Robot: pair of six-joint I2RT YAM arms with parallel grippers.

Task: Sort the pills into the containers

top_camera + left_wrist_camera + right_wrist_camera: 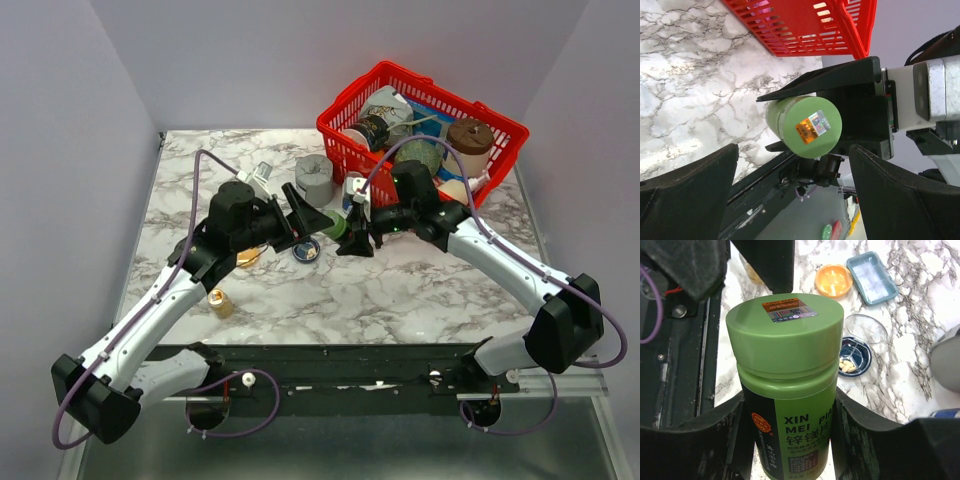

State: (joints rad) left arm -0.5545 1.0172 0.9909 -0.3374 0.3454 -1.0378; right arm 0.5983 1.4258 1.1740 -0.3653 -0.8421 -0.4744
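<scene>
My right gripper (789, 409) is shut on a green pill bottle (785, 355) with its cap on, held tipped well over above the table. In the right wrist view, beyond it on the marble, lie the orange dish (834, 281) and the dark blue dish (854, 359) with several pale pills in it. A clear lid (866, 329) lies beside the blue dish. My left gripper (792, 200) is open, its jaws wide apart, facing the bottle's cap (805, 127) without touching it. In the top view both grippers (322, 222) (352, 236) meet at the bottle (336, 227) mid-table, and the blue dish (306, 251) sits just below them.
A red wire basket (420, 125) with jars stands at the back right. A grey notched block (313, 177) and a white bottle (262, 178) stand behind the grippers. A small amber bottle (220, 302) stands front left. A teal box (872, 277) lies by the orange dish.
</scene>
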